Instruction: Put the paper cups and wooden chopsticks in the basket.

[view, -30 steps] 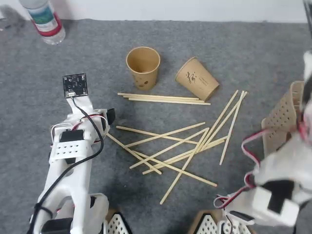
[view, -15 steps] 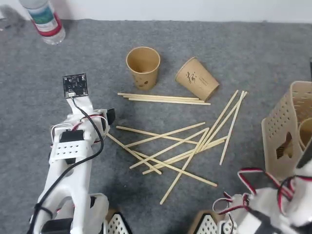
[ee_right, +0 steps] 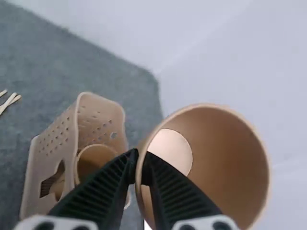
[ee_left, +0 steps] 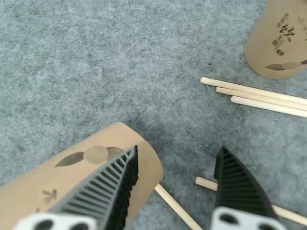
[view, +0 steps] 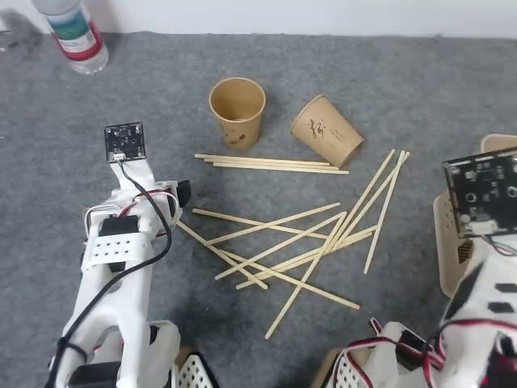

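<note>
Table (view: 420, 73) under grey felt with a coarse nap; pale wall along the far edge. White plastic left arm (view: 121, 259) at the near-left corner, right arm (view: 485, 283) at the near-right corner. Beige basket (ee_right: 62, 134) of perforated plastic with rounded corners stands at the right edge, a nested cup (ee_right: 93, 160) sitting inside. Clear plastic bottle (view: 73, 32) at the far-left corner. The right gripper (ee_right: 137, 160) is pinched on the rim of the held cup (ee_right: 216, 158), tan paper, near the basket. An upright cup (view: 237, 109) and a tipped cup (view: 326, 129) sit toward the far middle. The left gripper (ee_left: 177, 163) is spread with nothing between; a fallen cup (ee_left: 72, 191) lies just beside one jaw. Pale, slender wooden chopsticks (view: 283, 246) are strewn criss-cross mid-table.
</note>
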Tool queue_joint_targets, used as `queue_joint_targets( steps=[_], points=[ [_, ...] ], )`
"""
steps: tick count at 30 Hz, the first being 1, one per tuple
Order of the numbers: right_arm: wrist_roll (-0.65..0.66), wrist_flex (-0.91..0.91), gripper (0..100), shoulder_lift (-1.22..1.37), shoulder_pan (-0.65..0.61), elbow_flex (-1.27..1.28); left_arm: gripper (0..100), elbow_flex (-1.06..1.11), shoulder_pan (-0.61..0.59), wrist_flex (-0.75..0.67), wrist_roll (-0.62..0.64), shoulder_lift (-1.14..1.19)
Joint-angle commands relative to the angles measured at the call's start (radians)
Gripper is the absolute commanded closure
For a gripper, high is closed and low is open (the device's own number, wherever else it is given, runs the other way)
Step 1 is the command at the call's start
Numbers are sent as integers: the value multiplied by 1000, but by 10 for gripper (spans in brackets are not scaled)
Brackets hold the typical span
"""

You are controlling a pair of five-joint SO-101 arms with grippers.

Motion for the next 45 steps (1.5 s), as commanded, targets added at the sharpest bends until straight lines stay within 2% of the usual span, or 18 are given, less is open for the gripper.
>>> queue_joint_targets(
  steps=[1,12,27,31,34,37,45],
  points=[
    [18,36,991,-24,-8,94,742,10,-6,29,11,8],
    [12,31,991,-24,-10,333,742,10,-5,29,11,8],
    [12,8,987,-22,-12,351,742,10,-5,29,11,8],
    [8,19,861,-22,-8,351,742,10,-5,29,11,8],
    [-57,18,768,-22,-8,351,742,10,-5,29,11,8],
    [-100,10,763,-22,-10,351,742,10,-5,29,11,8],
    [-97,10,764,-24,-12,351,742,10,-5,29,11,6]
  ],
)
